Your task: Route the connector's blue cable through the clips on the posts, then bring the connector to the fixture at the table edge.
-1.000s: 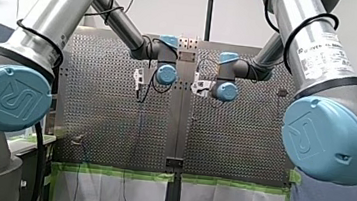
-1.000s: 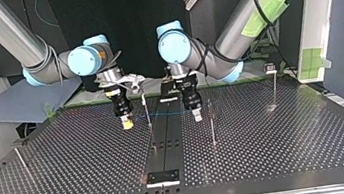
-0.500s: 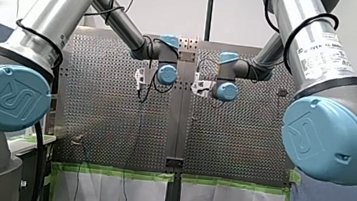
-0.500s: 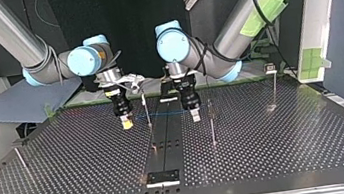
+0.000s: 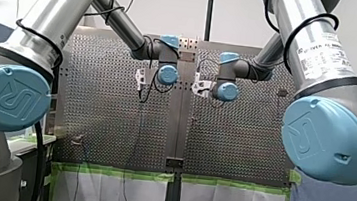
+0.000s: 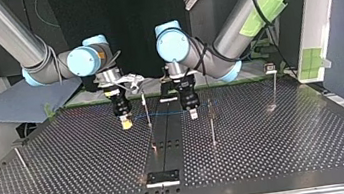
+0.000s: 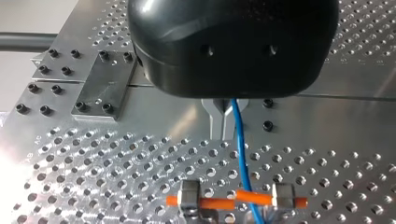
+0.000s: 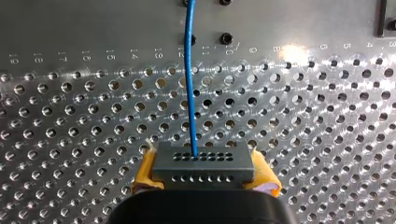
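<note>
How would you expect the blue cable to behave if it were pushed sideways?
Probably floppy: the cable is thin and bows slightly ahead of the connector. Likely light: in the top view it runs nearly level off my right hand. It would probably give to a push rather than resist.

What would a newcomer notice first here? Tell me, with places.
The thin blue cable stands out first. In the top view it is stretched level above the middle of the table, from my right gripper past my left gripper. In the right wrist view, the dark connector sits clamped between yellow pads, with the cable running straight ahead from it.
</note>
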Robot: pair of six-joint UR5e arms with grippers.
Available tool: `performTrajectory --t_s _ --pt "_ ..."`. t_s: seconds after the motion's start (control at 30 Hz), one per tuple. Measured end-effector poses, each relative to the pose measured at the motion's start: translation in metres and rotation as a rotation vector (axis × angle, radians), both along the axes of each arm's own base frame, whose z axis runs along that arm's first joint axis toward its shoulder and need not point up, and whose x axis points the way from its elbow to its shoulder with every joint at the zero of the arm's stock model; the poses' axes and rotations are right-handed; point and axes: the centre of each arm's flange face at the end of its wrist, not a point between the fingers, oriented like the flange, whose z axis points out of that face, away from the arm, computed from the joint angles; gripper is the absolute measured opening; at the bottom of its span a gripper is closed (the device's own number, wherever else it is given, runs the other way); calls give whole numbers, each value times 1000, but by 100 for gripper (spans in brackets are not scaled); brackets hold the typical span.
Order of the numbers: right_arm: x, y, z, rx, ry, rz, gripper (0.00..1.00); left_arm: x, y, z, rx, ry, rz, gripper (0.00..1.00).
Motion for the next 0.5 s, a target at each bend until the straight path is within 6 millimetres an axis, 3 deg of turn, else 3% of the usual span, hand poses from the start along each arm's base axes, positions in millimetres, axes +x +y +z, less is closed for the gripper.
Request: performTrajectory --t_s 0.5 --pt "-4 -2 -1 8 5 -2 0 -2 0 -1 -6 8 0 5"
